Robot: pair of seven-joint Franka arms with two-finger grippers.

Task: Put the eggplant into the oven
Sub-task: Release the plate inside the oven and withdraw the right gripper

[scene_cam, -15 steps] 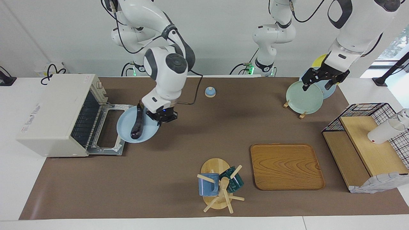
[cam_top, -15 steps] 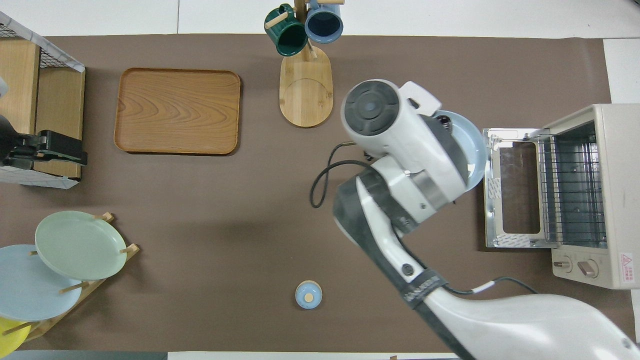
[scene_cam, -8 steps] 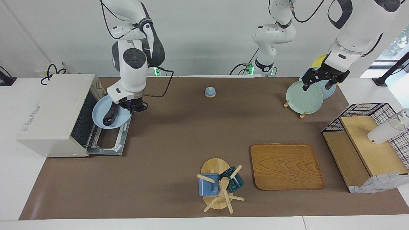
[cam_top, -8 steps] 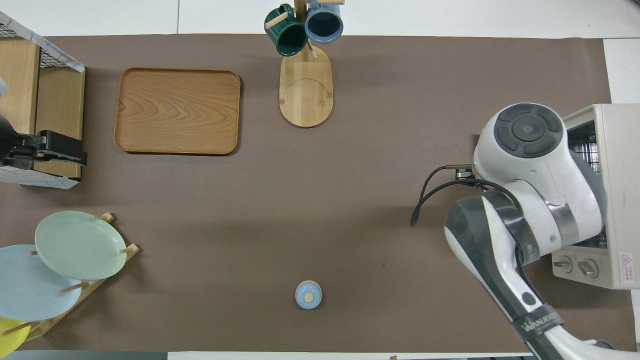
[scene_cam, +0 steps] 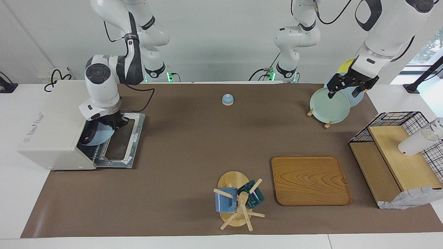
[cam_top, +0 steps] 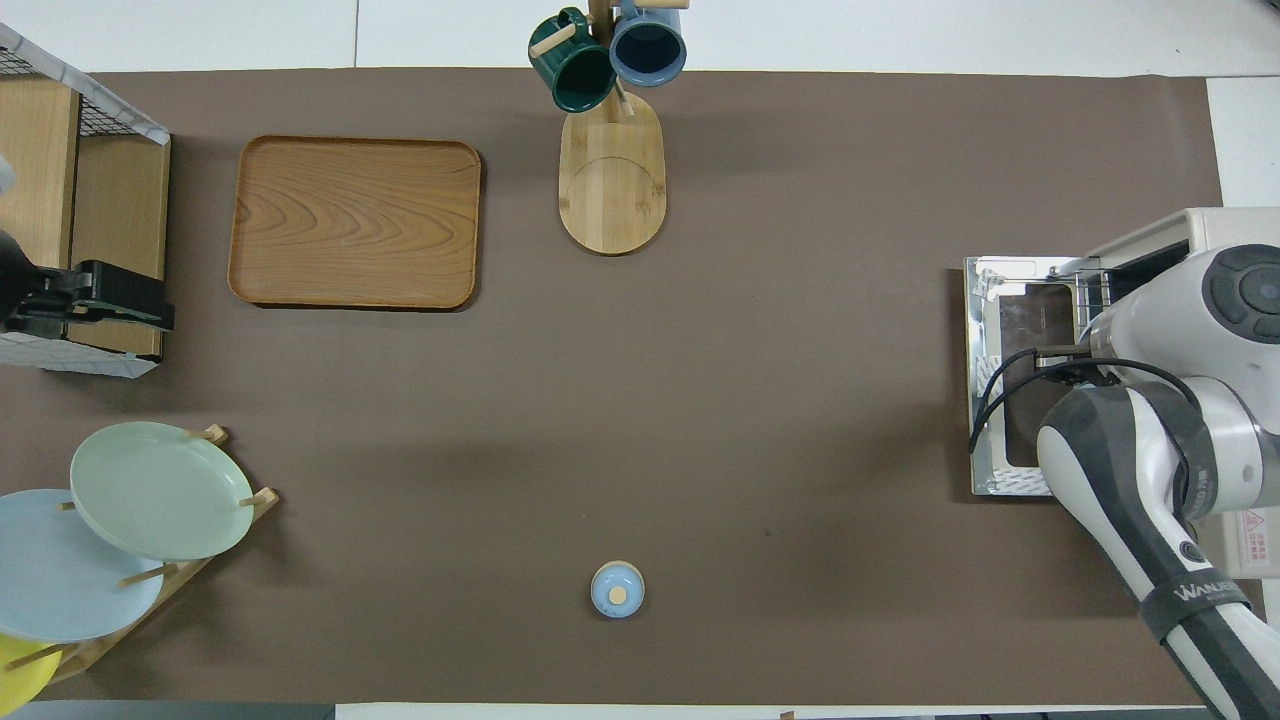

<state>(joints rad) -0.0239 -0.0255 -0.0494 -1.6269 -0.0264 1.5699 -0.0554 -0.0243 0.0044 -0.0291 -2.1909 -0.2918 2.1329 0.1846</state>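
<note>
The dark eggplant (scene_cam: 90, 133) lies on a light blue plate (scene_cam: 100, 137). My right gripper (scene_cam: 113, 122) is shut on the plate's rim and holds it over the open drop-down door (scene_cam: 121, 142), with the plate and eggplant partly inside the mouth of the off-white oven (scene_cam: 52, 121). In the overhead view my right arm covers the plate, the eggplant and much of the oven (cam_top: 1215, 232); the door (cam_top: 1020, 330) shows. My left gripper (scene_cam: 346, 90) hangs open and empty near the wire-and-wood shelf and waits.
A rack with a green plate (scene_cam: 328, 100), a blue one and a yellow one stands at the left arm's end. A small blue bell (scene_cam: 227, 99), a wooden tray (scene_cam: 309, 180), a mug stand (scene_cam: 237, 200) and a wire-and-wood shelf (scene_cam: 398, 155) are on the table.
My right arm has carried the plate with the eggplant from beside the open door, across it, and partly into the oven's mouth. The left arm has not moved.
</note>
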